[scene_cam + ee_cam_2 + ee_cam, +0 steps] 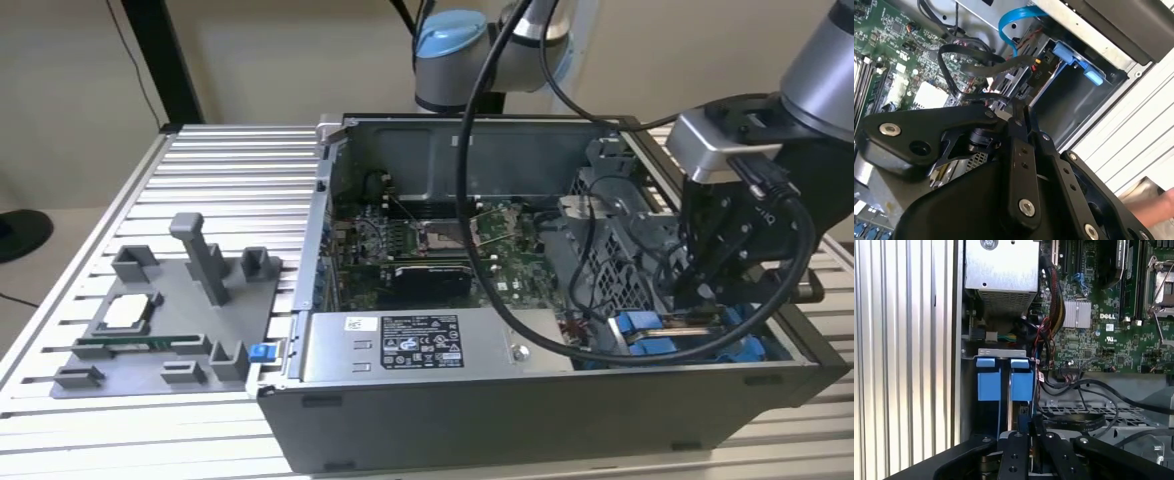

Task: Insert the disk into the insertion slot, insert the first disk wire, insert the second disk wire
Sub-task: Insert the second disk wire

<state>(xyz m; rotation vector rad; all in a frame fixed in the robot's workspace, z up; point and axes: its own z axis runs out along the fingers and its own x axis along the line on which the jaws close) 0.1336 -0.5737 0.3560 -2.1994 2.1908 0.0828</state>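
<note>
My gripper reaches down into the near corner of the open computer case, at the exterior view's right. It hangs right over the insertion slot with its blue plastic pieces. In both wrist views the gripper points at the slot. I cannot tell whether the disk sits in it. A blue wire and a black flat wire run toward the slot's end, close to the gripper tip.
A silver labelled power-supply box lies along the case's front wall, with the motherboard behind it. A perforated metal cage stands beside the slot. A grey fixture sits on the slatted table. A person's hand shows outside the case.
</note>
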